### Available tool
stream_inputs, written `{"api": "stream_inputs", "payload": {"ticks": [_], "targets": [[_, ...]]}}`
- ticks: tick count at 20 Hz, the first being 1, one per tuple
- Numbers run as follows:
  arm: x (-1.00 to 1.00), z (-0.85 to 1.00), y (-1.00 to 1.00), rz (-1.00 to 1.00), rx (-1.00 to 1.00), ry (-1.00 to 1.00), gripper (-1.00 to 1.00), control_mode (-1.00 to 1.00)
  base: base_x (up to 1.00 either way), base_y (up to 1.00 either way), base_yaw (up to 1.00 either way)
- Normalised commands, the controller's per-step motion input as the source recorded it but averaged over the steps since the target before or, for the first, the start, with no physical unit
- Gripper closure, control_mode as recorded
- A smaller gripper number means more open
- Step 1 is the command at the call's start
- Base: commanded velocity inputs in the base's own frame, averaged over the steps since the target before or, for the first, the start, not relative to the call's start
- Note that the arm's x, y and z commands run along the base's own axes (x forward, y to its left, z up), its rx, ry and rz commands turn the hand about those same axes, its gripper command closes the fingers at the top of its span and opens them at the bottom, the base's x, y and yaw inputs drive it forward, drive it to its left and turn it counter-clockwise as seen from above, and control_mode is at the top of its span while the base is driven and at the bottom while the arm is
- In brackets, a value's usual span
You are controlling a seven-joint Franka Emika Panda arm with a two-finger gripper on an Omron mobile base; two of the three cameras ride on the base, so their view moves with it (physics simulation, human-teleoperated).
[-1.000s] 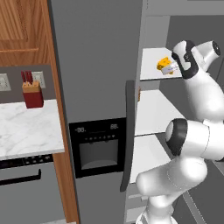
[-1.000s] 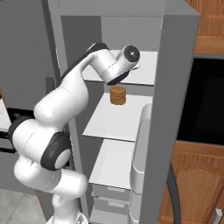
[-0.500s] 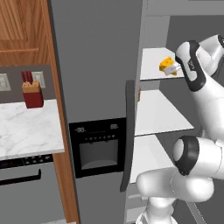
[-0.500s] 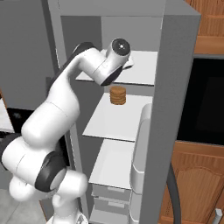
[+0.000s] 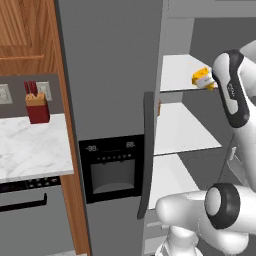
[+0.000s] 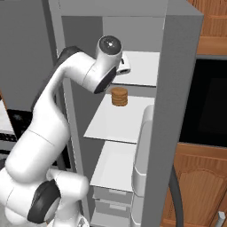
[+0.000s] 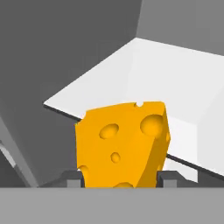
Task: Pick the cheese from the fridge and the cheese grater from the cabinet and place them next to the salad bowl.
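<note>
Cheese [image 7: 123, 144] between the tool's [image 7: 119, 178] fingertips, before the white fridge shelf [image 7: 175, 83]

The fridge [image 6: 177, 133] stands open with white shelves. A stack of brown round cakes [image 6: 119, 96] sits on the middle shelf [image 6: 119, 122]. To the left, a marble worktop [image 5: 30, 145] carries a red knife block [image 5: 37, 107] near the wall.

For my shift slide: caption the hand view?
Claw closed around the cheese at the white fridge shelf.
</note>
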Motion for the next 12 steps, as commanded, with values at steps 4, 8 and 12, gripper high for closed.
{"api": "stream_inputs", "payload": {"ticks": [4,8,12], "targets": [[-0.68,-0.16,0.4,-0.18,0.0,-0.03,1.0,-1.0,0.0,0.0,0.0],[-0.61,-0.13,0.42,-0.19,0.0,0.0,1.0,-1.0,0.0,0.0,0.0],[-0.57,-0.15,0.4,-0.18,0.0,0.0,1.0,-1.0,0.0,0.0,0.0]]}}
